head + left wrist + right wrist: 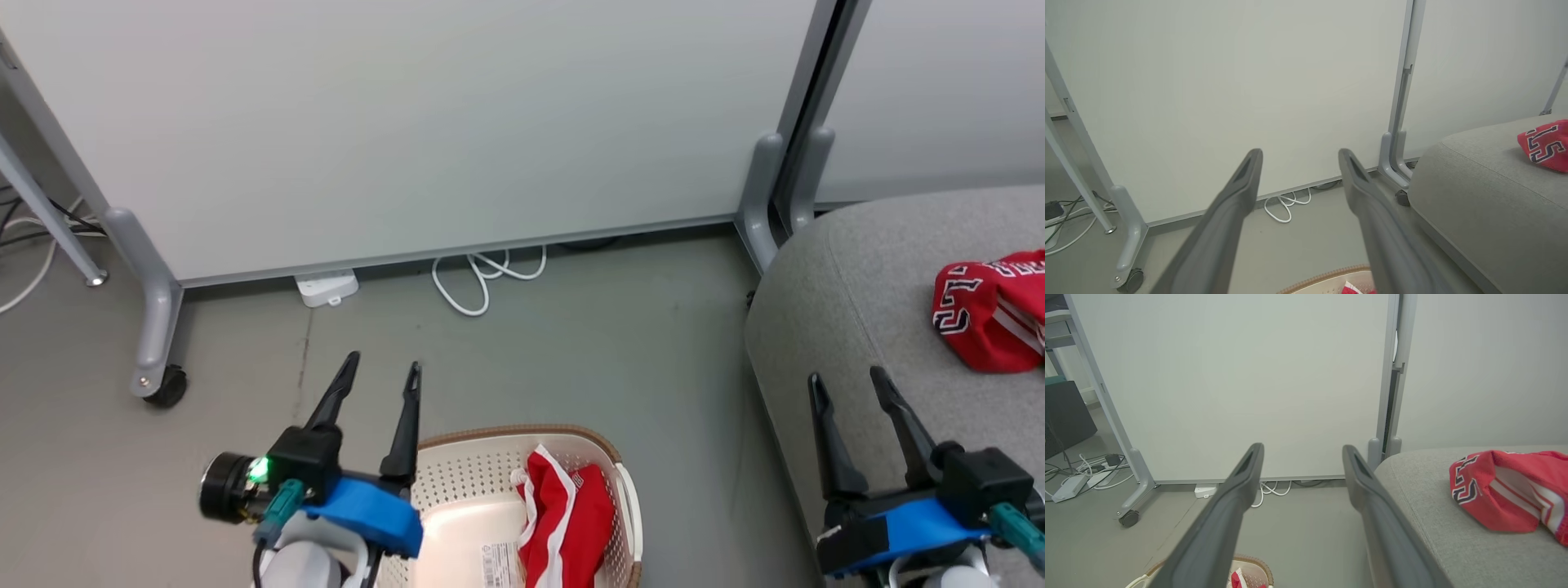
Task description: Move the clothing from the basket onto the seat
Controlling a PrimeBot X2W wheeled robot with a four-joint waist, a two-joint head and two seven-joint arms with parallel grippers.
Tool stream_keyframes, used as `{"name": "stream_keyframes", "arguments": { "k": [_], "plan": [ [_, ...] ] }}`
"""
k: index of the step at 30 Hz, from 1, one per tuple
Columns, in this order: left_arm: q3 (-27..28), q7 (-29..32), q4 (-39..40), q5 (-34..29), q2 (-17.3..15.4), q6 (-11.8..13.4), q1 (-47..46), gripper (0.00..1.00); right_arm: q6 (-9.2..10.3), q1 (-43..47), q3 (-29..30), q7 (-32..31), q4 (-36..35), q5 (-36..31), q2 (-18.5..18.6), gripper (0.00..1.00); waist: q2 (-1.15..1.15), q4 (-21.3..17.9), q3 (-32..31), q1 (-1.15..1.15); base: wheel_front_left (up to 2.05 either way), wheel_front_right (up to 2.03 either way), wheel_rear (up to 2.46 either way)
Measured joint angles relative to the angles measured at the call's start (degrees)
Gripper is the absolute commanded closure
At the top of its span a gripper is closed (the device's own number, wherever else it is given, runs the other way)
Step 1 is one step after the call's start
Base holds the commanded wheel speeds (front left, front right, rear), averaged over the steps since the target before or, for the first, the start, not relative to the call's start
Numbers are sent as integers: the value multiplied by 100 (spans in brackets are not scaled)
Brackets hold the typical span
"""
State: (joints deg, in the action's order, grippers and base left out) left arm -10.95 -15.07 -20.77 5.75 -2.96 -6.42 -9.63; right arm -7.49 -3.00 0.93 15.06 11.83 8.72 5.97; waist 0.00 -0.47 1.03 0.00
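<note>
A red garment with white trim (565,523) lies bunched in the cream basket (457,478) on the floor at the bottom of the head view. A second red garment with black-and-white lettering (992,310) rests on the grey seat (865,269) at the right, also in the right wrist view as the red garment (1506,490) on the seat (1429,498). My left gripper (384,367) hangs open over the basket's left rim, holding nothing. My right gripper (849,380) is open above the seat's front left part, empty, below and left of the garment there.
A pale partition wall on wheeled grey feet (155,327) stands behind the grey floor. A white cable loop (482,282) and a white power box (326,287) lie at its base. More cables (1073,477) lie at the far left.
</note>
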Motion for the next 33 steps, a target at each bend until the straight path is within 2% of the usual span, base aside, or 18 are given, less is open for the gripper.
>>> {"name": "stream_keyframes", "arguments": {
  "k": [5, 9, 16, 33],
  "plan": [
    [-409, 0, -457, 136, 4, -26, -588, 0, 0, -452, -92, 0, -144, 52, 73, 0, 0, -139, 360, 0, 0, 0, 0],
    [-859, 0, -1148, 169, 10, -67, -1267, 0, 0, -975, -192, 0, -270, 104, 134, 0, 0, -328, 884, 1, 0, 0, 0],
    [-1299, 1, -2285, 33, 15, -78, -2111, 0, 0, -1692, -290, 0, -445, 199, 205, 0, 0, -668, 1723, 2, 0, 0, 0],
    [-2446, 121, -4647, 291, 1, -98, -3685, 0, 0, -2452, -252, 0, -714, 307, 235, 0, -1, -1255, 3669, 2, 0, 0, 0]
  ]
}}
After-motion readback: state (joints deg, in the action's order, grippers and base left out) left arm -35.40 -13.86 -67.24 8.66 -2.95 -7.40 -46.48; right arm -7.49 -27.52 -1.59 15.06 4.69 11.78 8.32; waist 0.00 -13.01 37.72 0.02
